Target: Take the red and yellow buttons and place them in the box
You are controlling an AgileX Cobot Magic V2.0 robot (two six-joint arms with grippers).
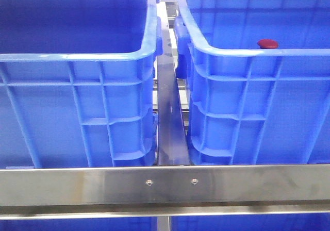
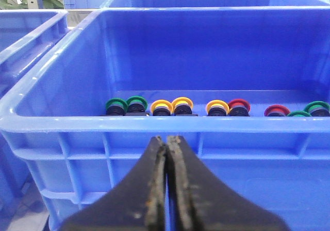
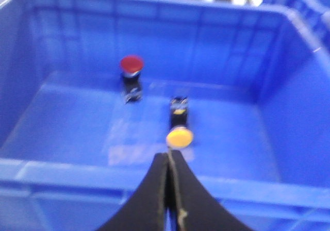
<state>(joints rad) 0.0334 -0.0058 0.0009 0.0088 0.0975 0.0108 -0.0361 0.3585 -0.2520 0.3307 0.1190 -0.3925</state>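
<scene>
In the right wrist view a blue crate (image 3: 77, 170) holds a red button (image 3: 131, 64) on a black body and a yellow button (image 3: 179, 137) lying on its side. My right gripper (image 3: 169, 153) is shut and empty, over the crate's near rim, just short of the yellow button. In the left wrist view another blue crate (image 2: 154, 124) holds a row of buttons: yellow ones (image 2: 162, 107), red ones (image 2: 238, 106) and green ones (image 2: 116, 105). My left gripper (image 2: 168, 138) is shut and empty, outside that crate's near wall, below the rim. The front view shows neither gripper.
The front view shows two blue crates side by side, left (image 1: 77, 55) and right (image 1: 247, 53), a red button (image 1: 267, 44) inside the right one. A steel rail (image 1: 165, 184) crosses in front, and a steel strip (image 1: 169, 112) runs between the crates. More blue crates (image 2: 31, 30) stand around.
</scene>
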